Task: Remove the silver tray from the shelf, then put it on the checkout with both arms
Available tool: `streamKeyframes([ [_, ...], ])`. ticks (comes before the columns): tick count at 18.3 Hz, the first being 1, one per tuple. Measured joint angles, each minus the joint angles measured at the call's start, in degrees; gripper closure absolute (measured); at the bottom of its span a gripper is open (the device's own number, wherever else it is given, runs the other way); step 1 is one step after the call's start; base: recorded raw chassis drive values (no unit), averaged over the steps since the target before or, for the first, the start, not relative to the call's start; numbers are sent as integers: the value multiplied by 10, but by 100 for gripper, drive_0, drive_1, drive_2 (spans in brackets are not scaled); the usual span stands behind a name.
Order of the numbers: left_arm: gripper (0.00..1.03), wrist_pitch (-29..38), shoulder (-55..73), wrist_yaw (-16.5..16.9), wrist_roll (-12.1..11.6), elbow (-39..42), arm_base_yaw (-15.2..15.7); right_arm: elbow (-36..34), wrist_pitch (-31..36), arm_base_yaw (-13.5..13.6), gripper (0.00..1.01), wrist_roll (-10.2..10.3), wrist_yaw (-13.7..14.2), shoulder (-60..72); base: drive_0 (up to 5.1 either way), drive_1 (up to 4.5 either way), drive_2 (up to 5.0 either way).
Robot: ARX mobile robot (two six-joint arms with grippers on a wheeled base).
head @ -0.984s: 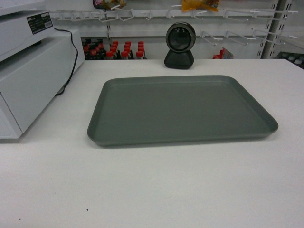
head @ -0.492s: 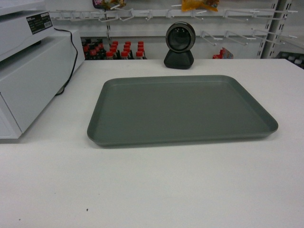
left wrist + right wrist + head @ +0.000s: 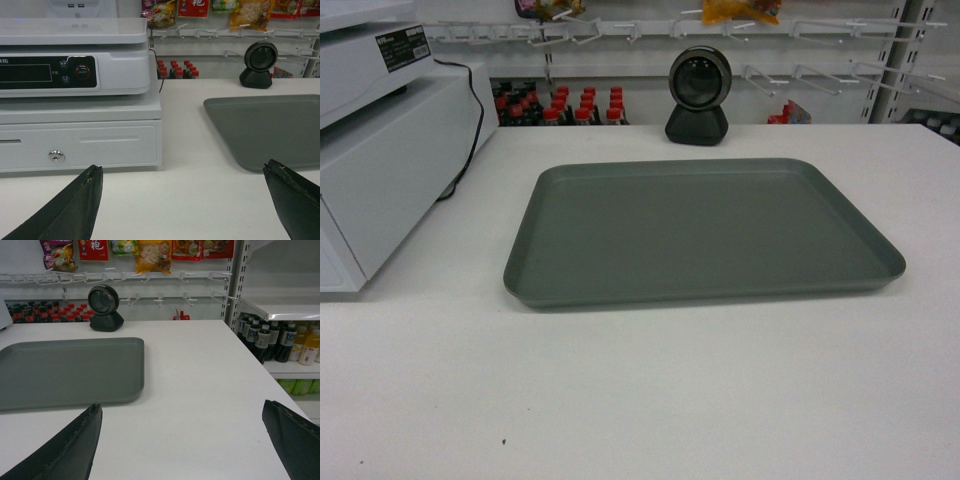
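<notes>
The grey-green tray (image 3: 700, 230) lies flat on the white checkout (image 3: 650, 390), in front of the black round scanner (image 3: 699, 95). No gripper shows in the head view. In the left wrist view my left gripper (image 3: 182, 172) is open over bare counter, near the tray's (image 3: 272, 130) near-left corner, touching nothing. The right wrist view has my right gripper (image 3: 182, 410) open over the counter, just off the tray's (image 3: 70, 370) near-right corner, with nothing between its fingers. The shelf that held the tray is out of view.
A white cash-register machine (image 3: 380, 150) with a black cable (image 3: 470, 130) stands at the counter's left; its drawer front (image 3: 80, 145) faces my left gripper. Drink bottles (image 3: 272, 342) fill shelves past the counter's right edge. Hooks with snack bags (image 3: 150, 255) hang behind.
</notes>
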State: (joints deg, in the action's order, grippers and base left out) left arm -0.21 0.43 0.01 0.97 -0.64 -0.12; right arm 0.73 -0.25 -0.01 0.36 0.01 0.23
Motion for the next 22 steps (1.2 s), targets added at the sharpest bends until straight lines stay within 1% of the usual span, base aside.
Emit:
streamKeyframes([
  [22,5,2,0,0,0,0,0,0,1,0,3,0,0,0,3,-406,411],
])
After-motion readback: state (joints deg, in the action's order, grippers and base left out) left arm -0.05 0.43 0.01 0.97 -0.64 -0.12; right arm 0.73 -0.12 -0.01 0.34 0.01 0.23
